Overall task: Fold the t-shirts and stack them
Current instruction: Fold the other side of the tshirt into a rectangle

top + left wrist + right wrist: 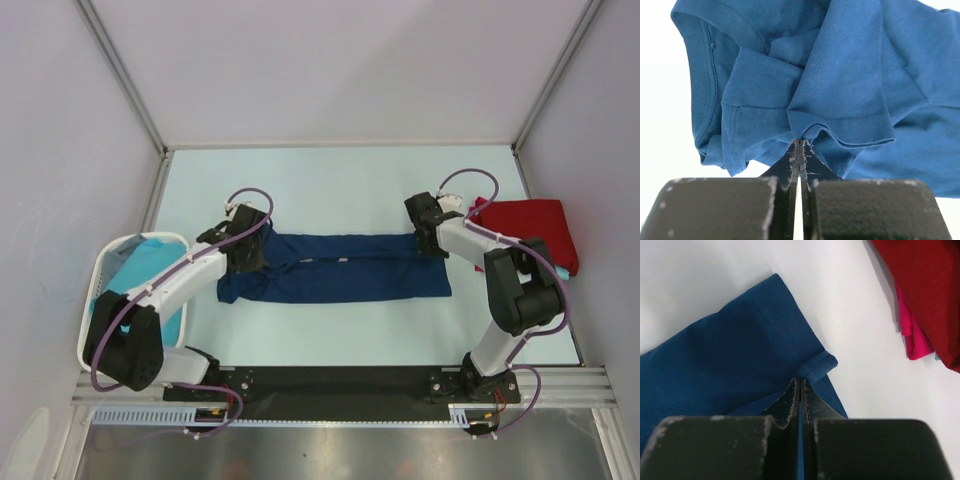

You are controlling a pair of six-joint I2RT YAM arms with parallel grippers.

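Pale surface (340, 180) bearing navy t-shirt (340, 272), laid out at centre as a long band, folding under way. White basket (100, 268) at left edge with turquoise t-shirt (145, 265) inside, judged not yet folded. Red t-shirt (525, 228) folded at right, judged start of stack. Left claw (799, 146) and right claw (800, 384) each clamped on a navy hem.

Navy t-shirt (340, 275) lies folded lengthwise; red t-shirt (530, 228) nearby.
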